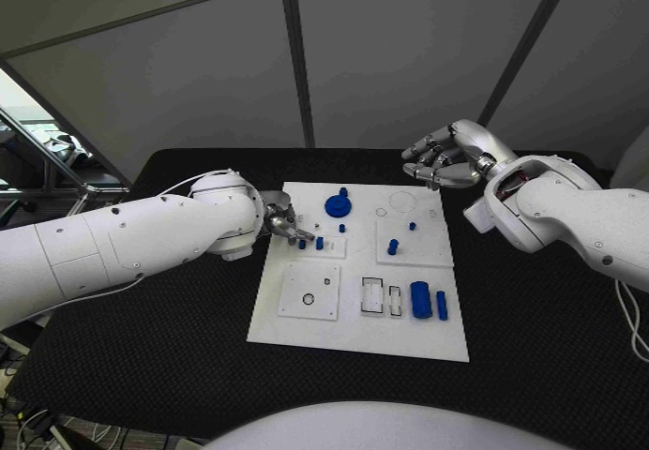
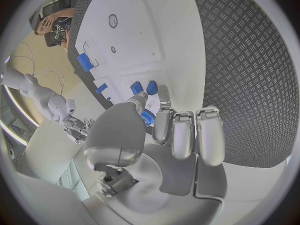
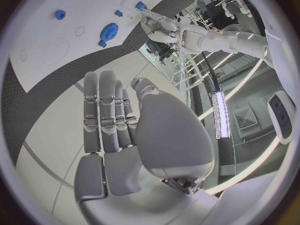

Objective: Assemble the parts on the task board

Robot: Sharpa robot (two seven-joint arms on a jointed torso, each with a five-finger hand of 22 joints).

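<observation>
Left hand: left hand (image 1: 284, 223) sits low over the task board's (image 1: 354, 336) left edge, fingers curled down among small blue pegs; a small blue part (image 2: 147, 117) shows between thumb and fingers in the left wrist view, but whether it is gripped — I cannot tell.
Right hand: right hand (image 1: 444, 157) hangs above the black table (image 1: 149, 347) past the board's far right corner, fingers loosely apart, holding nothing.
Board: white rectangular plate, middle of the table, with smaller raised white plates on it.
Parts: blue gear (image 1: 339, 204) near the far edge; small blue pegs (image 1: 319, 243) just beside the left fingertips; an upright blue peg (image 1: 394, 247) on the right inner plate; a thick blue cylinder (image 1: 421, 298) and a slim blue pin (image 1: 443, 305) lying side by side near the right edge.
Open room: bare board along the near edge — and bare table to both sides of the board.
</observation>
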